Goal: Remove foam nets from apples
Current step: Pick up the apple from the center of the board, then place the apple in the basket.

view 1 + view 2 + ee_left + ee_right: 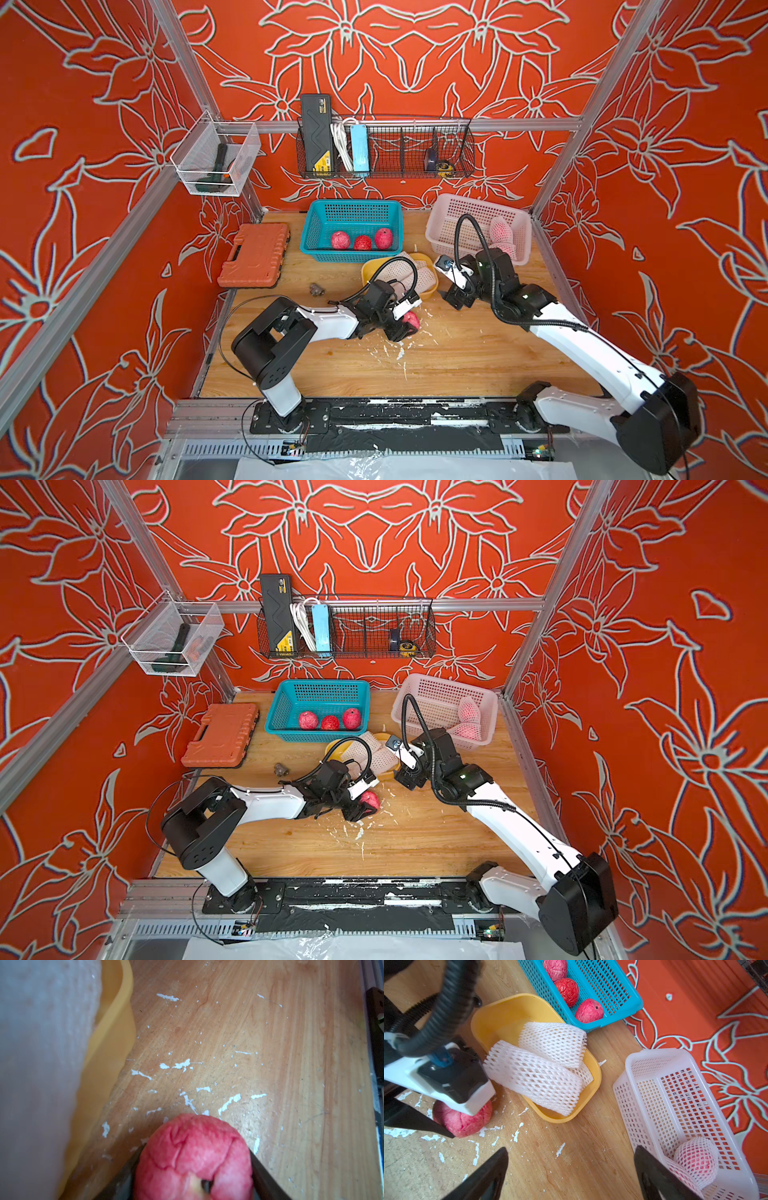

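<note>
My left arm stretches low across the table [457, 365], left gripper [405, 330] closed against both sides of the bare apple [193, 1155] resting there beside the yellow tray [488, 1020]. My right arm bends down, right gripper [571, 1148] spread wide and holding nothing, just beside that tray. Stripped foam nets [533, 1078] lie in the tray; 2 netted apples [697, 1157] sit in the white basket [629, 1059].

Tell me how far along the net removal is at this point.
Done: three bare apples lie in the blue basket, and removed nets are piled in the yellow tray. In hand: the left gripper is closed on a fourth bare apple on the table; the right gripper is open and empty. Left: two netted apples in the white basket.
</note>
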